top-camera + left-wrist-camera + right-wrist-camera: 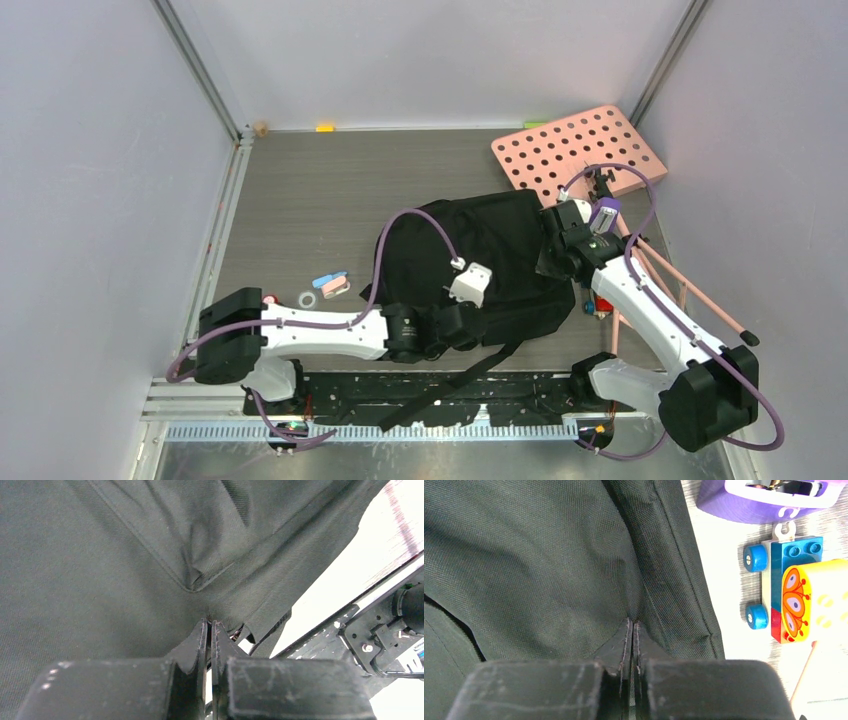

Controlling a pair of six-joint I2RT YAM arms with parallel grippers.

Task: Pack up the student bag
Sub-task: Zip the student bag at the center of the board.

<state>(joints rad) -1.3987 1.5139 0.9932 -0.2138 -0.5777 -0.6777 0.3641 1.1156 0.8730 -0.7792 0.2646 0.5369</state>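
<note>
The left hand [207, 626] is closed, its fingers [199, 640] pressed flat together with a pinch of black cloth at their tips, at the near edge of the student bag [500, 250]. The right hand [631, 625] is likewise closed to a hairline gap, nipping a fold of the same bag beside a stitched seam on its right side. The bag lies slumped in the middle of the grey bench [300, 200] between the two arms, one long webbing strap [450, 385] trailing off toward the arm bases. Just right of the bag, in the right wrist view, a toy block car [789, 595] with blue wheels and a butterfly print sits next to a purple plastic object [764, 500]. A pink pegboard [578, 150] lies in the far right corner, and a white ring [308, 298] with a few small blue and pink pieces [332, 284] lies to the bag's left.
</note>
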